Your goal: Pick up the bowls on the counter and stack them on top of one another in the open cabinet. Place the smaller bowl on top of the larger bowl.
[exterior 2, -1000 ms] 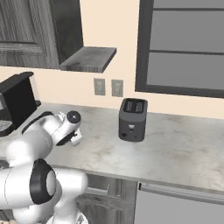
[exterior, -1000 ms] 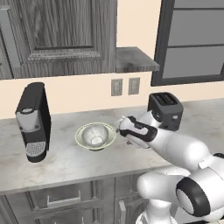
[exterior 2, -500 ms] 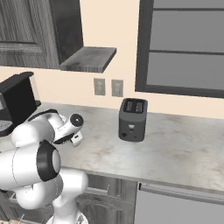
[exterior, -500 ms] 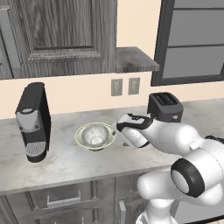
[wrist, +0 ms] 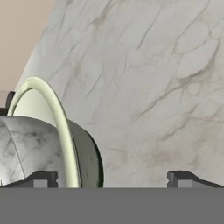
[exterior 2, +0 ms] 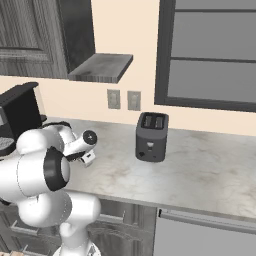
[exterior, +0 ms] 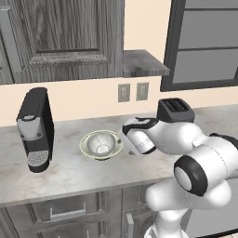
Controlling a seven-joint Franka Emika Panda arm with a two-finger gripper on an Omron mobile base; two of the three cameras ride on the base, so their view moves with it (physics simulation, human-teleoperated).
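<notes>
The smaller bowl [exterior: 100, 143] sits nested in the larger bowl [exterior: 85, 145] on the counter [exterior: 69, 172], right of the coffee machine [exterior: 35, 128]. The gripper [exterior: 129, 138], jaws spread and empty, has drawn closer beside the bowls' right rim.

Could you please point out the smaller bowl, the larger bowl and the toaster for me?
smaller bowl [exterior: 99, 143], left base view, its marbled inside.
larger bowl [exterior: 85, 142], left base view, its pale left rim.
toaster [exterior 2: 150, 136], right base view, its dark front face.
</notes>
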